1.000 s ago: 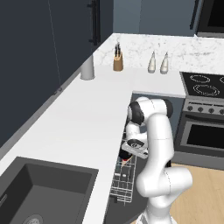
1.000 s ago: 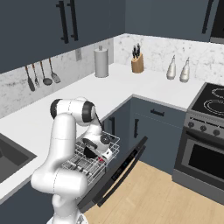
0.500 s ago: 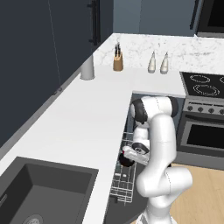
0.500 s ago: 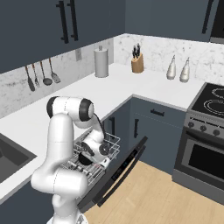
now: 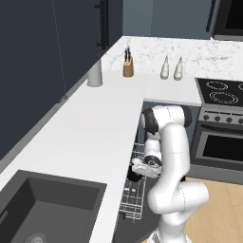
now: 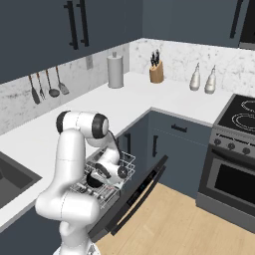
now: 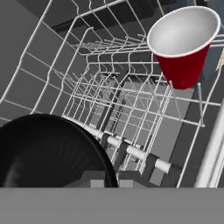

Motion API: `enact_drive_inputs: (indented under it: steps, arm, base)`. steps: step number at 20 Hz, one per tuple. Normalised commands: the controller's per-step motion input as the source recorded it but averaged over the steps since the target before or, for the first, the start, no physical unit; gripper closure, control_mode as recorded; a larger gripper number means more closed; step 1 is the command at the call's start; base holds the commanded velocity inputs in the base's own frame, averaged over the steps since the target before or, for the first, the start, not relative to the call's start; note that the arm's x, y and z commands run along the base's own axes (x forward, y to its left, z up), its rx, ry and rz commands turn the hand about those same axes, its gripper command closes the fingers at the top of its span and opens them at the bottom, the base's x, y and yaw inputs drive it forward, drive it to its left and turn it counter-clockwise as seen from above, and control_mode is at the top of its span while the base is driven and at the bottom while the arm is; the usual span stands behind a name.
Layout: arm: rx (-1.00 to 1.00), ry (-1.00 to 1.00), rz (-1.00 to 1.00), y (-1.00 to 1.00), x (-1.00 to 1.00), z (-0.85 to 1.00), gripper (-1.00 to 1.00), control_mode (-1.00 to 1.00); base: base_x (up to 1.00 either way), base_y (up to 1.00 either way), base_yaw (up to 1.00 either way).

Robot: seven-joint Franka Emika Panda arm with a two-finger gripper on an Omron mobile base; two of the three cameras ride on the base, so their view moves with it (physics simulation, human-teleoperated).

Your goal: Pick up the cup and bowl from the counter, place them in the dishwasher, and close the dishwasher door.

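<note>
Now, field lines, taken from three views:

Arm: bent low over the pulled-out wire rack (image 5: 135, 190), lower centre of the left base view; a second ago the hand sat higher and nearer the counter (image 5: 90, 137) edge, and it has since come down toward the rack.

Gripper (image 6: 98, 175): clenched, jaws pinched together on the rim of the bowl (image 6: 94, 179). The fingertips barely show at the bottom of the hand view, against the bowl's edge.

Bowl: glossy black, lower left of the hand view (image 7: 48, 151), hanging just above the rack wires. I cannot tell whether it touches them.

Cup (image 7: 183, 41): red with a pale rim, upper right of the hand view, standing among the rack tines, apart from the bowl. It looks already loaded.

Dishwasher door (image 6: 132, 196): dropped open, slanting toward the wooden floor in the right base view, lower centre.

Change: the bowl has shifted only a little with the hand within the rack area.

Meaning: my judgement is that the second item is close to placement. Left to do: set the bowl down, let go, withdraw, shut the door.

Risk: the rim may catch on the tines if lowered crooked.
</note>
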Motion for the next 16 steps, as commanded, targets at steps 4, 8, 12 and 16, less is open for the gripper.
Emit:
enact_drive_inputs:
  steps: [4,8,12,16]
  arm:
    - [0.00,-0.12,0.06,0.00,0.35,-0.36,1.00,-1.00]
    - [-0.03,-0.19,0.06,0.01,0.07,-0.79,1.00,-1.00]
    - [-0.10,-0.33,0.04,0.03,0.00,-0.88,-1.00,-1.00]
    - [0.00,-0.16,0.00,-0.07,-0.06,-0.39,-1.00,-1.00]
  base:
    - [0.00,0.00,0.00]
    - [0.00,0.00,0.00]
    - [0.00,0.00,0.00]
    - [0.00,0.00,0.00]
